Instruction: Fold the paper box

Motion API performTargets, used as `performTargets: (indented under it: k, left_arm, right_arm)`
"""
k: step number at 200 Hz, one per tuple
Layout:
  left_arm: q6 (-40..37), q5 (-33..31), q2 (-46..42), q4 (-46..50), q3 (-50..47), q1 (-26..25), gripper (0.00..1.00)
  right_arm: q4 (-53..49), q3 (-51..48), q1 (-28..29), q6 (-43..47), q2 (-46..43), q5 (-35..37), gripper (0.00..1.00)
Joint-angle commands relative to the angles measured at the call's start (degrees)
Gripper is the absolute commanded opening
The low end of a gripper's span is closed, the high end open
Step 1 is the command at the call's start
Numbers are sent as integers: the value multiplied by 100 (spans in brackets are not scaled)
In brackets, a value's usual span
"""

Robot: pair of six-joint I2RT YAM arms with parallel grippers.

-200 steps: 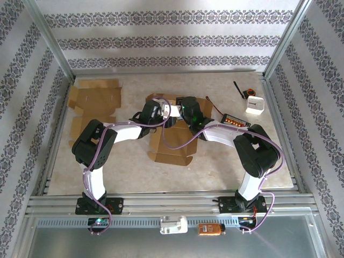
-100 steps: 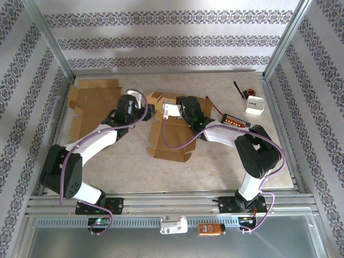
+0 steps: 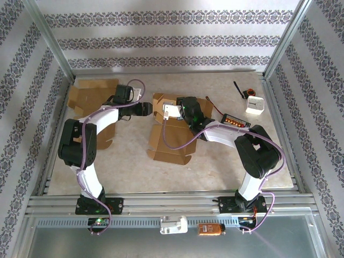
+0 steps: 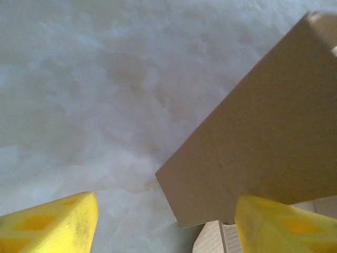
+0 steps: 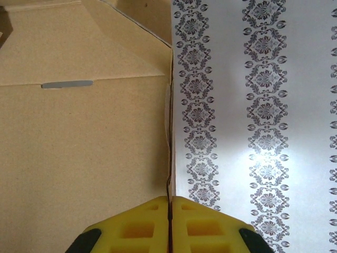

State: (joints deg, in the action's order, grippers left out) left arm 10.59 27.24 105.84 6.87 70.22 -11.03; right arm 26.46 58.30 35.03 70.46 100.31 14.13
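Note:
The paper box (image 3: 173,142) is a brown cardboard blank, partly folded, lying in the middle of the table. My right gripper (image 3: 171,111) is at its far end, shut on the thin edge of a raised panel (image 5: 79,142); in the right wrist view the right gripper (image 5: 169,199) has yellow pads pressed together on that edge. My left gripper (image 3: 146,109) hovers just left of the box's far left flap (image 3: 157,101). In the left wrist view the left gripper (image 4: 166,201) stands open over the table, and a cardboard flap (image 4: 263,121) reaches in from the right, untouched.
A second flat cardboard blank (image 3: 92,102) lies at the far left. At the right are a black board with orange parts (image 3: 235,120), a white block (image 3: 255,105) and a black stick (image 3: 238,89). Metal rails (image 3: 172,203) frame the table.
My left arm has swung off the box, back and to the left, and its jaws have widened. The right gripper has kept its hold on the raised panel.

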Motion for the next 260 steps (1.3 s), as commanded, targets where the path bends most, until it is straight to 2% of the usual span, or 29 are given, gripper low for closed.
performTargets:
  k: [1,26,50,100,123,144,160,191,210,220,224,230,246,260]
  left_arm:
    - [-247,697,261,-346,315,13,69]
    - [-382,1354,301,-760,159,9,70]
    - [-405,1675,-139,-1633,-598,13,71]
    - [-414,927,-374,-2023,-926,9,82]
    - [-598,164,-45,-1954,-659,4,84]
    - [-693,-106,385,-1810,-232,-9,83]
    - [-797,45,636,-1727,41,-56,74]
    - [-980,594,878,-1819,309,-171,31]
    - [-1193,684,955,-1782,404,-189,11]
    - [-1387,653,934,-1920,353,-198,3]
    - [-1463,655,923,-2028,310,-198,1]
    - [-1567,651,912,-2205,244,-198,0]
    - [-1823,668,911,-2714,76,-198,0]
    - [-2044,804,937,-3089,-1,-196,0]
  right_arm:
    - [-180,-41,35,-49,-81,-22,8]
    - [-263,39,38,-64,0,58,8]
    - [-313,193,24,-76,164,153,8]
    - [-460,641,21,-54,436,382,8]
    - [-515,710,21,-139,441,459,8]
    - [-561,670,50,-194,371,502,9]
    - [-580,571,102,-203,293,542,9]
    - [-529,270,187,-420,132,601,9]
    - [-579,156,223,-603,22,557,11]
    - [-872,187,248,-885,-108,458,24]
    - [-1061,200,248,-1071,-206,407,37]
    - [-1484,244,246,-1406,-348,171,48]
    - [-3393,731,136,-2653,-897,-912,66]
    - [-4706,1351,-85,-3746,-1232,-1843,75]
